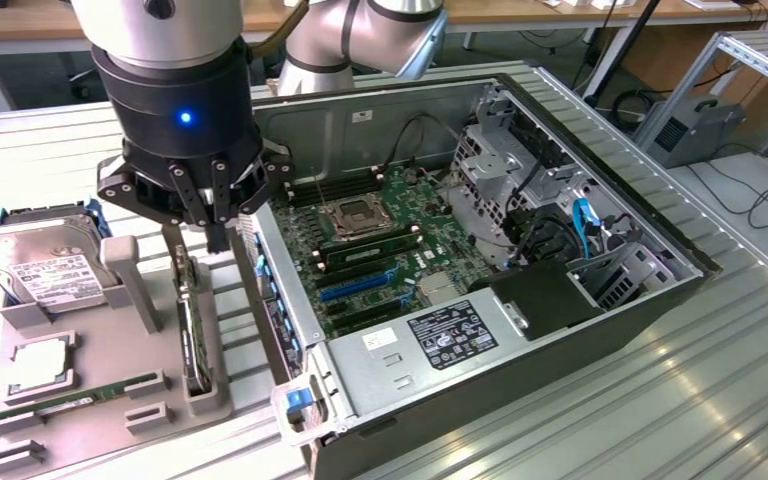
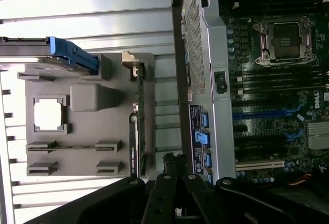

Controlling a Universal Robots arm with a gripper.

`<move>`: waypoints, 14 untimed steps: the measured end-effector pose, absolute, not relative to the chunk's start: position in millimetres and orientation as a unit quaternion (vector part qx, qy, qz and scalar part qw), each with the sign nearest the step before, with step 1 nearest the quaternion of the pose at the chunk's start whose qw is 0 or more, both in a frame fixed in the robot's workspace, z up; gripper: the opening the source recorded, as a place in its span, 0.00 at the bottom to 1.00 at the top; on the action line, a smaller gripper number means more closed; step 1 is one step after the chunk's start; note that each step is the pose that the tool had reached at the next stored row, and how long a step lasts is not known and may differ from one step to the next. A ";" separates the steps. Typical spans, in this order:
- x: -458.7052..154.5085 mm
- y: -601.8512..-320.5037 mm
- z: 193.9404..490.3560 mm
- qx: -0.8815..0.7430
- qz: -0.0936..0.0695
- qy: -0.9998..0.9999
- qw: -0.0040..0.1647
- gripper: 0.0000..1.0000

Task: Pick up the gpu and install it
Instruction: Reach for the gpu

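Beside the open computer case (image 1: 344,125), the gripper (image 1: 213,243), fingers closed together, hangs just above the gpu (image 1: 191,335), which stands on edge in a grey holder (image 1: 97,345).

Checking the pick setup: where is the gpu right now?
The gpu stands on edge in the gray holder on the exterior view's left, beside the open computer case, close to the shut hand.

The gpu (image 1: 195,335) stands upright on its long edge in a narrow slot of the grey holder (image 1: 95,342). The slot runs along the holder's edge closest to the open computer case (image 1: 371,378). Seen edge-on, the gpu is a thin dark board, with its silver end bracket (image 2: 131,63) at one end of the slot.
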State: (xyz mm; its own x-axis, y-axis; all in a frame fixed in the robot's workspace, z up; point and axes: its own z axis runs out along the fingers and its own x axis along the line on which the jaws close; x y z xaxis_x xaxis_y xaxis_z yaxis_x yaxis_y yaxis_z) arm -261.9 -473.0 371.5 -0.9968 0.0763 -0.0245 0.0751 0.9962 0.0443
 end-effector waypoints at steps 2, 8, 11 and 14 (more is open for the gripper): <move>-262.1 -473.8 371.3 0.038 0.022 0.999 0.013 0.11; -262.5 -476.2 370.9 0.038 0.022 0.999 0.013 0.11; -262.7 -477.5 370.7 0.038 0.022 0.999 0.013 0.11; -262.9 -478.6 370.5 0.038 0.022 0.999 0.013 0.11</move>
